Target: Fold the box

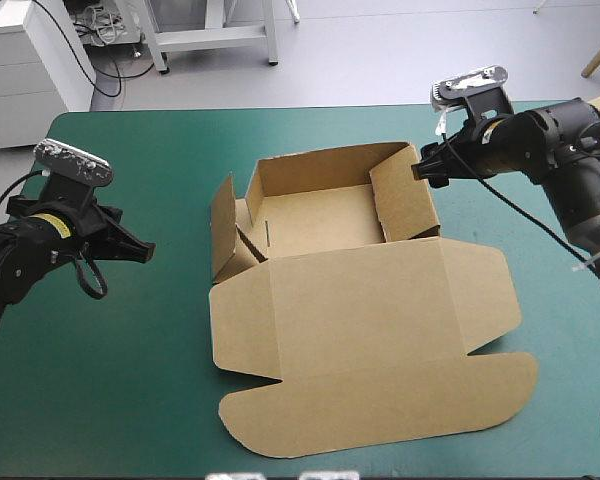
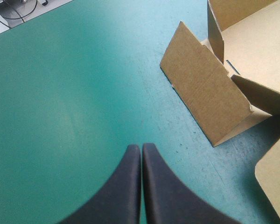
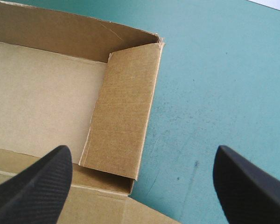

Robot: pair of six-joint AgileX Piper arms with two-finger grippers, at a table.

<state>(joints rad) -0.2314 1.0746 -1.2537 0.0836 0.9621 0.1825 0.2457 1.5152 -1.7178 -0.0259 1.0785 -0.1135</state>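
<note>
You are partway through the fold, as I judge it. The box (image 1: pixel 360 300) sits around the middle of the table (image 1: pixel 130 380), a little nearer the far edge than the near one. Its far wall (image 1: pixel 320 165) is raised, and the right wall (image 3: pixel 121 112) stands upright with its flap turned inward against the floor of the tray, but the flap still slants, so that side looks unfinished. The left wall (image 2: pixel 205 102) is up but splays outward from the tray, with a loose tab showing at its near corner, and it looks not yet tucked. The lid (image 1: pixel 370 330) lies flat on the cover toward the table's near edge, its rounded flap (image 1: pixel 380 410) flat as well. What is left, then, seems to be pressing the right flap into place and tucking the left side. Your left gripper (image 2: pixel 141 147) has its black fingers pressed together in a point and holds nothing. It sits toward the table's left edge, well apart from the box, aimed roughly at the outer face of the splayed left wall. Your right gripper (image 3: pixel 141 154) has its fingers spread wide and also grips nothing. It hovers over the box's far right corner, with the right wall ahead of it and below, nearer one finger than the other, and bare cover under the other finger.
</note>
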